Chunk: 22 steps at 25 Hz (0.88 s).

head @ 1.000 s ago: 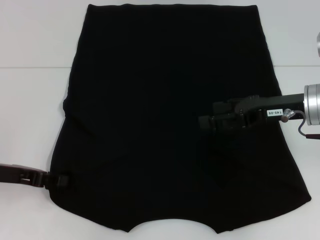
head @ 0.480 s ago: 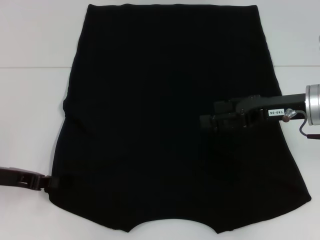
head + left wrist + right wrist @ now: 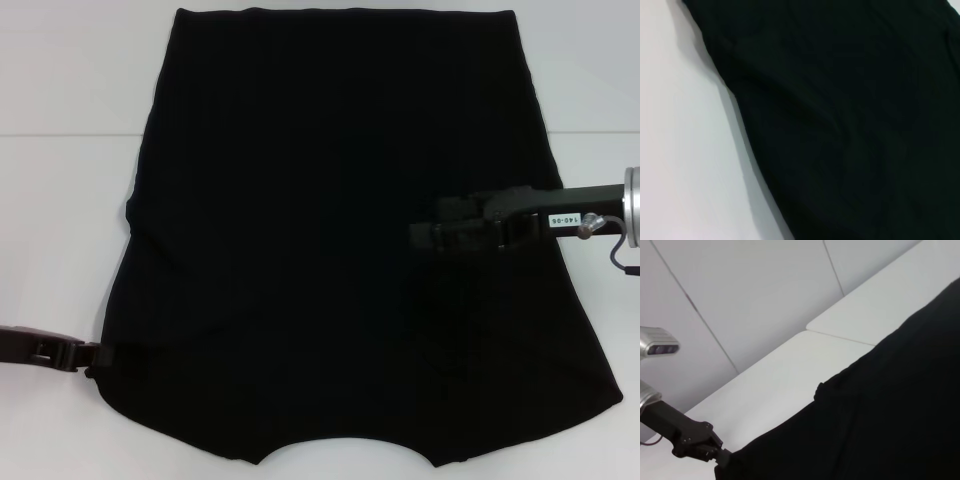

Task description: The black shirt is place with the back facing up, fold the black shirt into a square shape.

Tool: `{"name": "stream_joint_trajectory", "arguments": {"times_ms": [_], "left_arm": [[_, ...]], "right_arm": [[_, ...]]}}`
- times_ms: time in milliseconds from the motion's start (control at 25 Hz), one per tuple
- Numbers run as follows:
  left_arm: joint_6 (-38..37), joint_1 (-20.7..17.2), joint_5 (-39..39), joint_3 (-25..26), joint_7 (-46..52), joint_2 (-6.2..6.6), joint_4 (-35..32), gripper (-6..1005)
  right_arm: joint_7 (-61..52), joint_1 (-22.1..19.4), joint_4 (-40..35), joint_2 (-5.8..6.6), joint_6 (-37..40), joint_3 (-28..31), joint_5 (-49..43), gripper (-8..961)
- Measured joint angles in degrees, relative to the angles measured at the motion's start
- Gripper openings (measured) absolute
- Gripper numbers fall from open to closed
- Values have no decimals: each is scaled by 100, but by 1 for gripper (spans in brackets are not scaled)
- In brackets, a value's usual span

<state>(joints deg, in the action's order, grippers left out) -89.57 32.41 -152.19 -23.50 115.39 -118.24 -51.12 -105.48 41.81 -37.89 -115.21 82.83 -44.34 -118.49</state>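
Black cloth fills most of what we see. Going from the left of the head view, we find the left gripper (image 3: pixel 100 355) low at the frame's left edge, its dark arm coming in from the side and its tip meeting the lower left hem of the shirt (image 3: pixel 330 200). Its fingers are closed on the hem, though black cloth and black tip run together there. The right wrist view shows that same gripper (image 3: pixel 722 460) in its lower left corner, touching the shirt's (image 3: pixel 880 415) edge where the fabric bunches a little. The left wrist view gives us only the shirt (image 3: pixel 840 125) lying in soft wrinkles on the white table (image 3: pixel 685 150), its edge running diagonally down the frame.

In the middle of the head view, the shirt lies spread flat on the table (image 3: pixel 60 230), plain black side up, reaching from the top of the frame to the bottom, where a curved notch in its edge shows. It is narrower at the top and wider at the bottom.

To the right, the right gripper (image 3: pixel 420 237) reaches in from the right edge over the shirt's right half, just above mid-height. Its fingers are apart over the black cloth.
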Motion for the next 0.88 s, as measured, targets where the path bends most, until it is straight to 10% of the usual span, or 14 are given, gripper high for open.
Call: {"name": "stream_joint_trajectory", "arguments": {"times_ms": [880], "left_arm": [[-252,42,68,-14,-43,-7,26,-1]], "right_arm": [[-1204,-331,-8,583,173,161,-603,921]]}}
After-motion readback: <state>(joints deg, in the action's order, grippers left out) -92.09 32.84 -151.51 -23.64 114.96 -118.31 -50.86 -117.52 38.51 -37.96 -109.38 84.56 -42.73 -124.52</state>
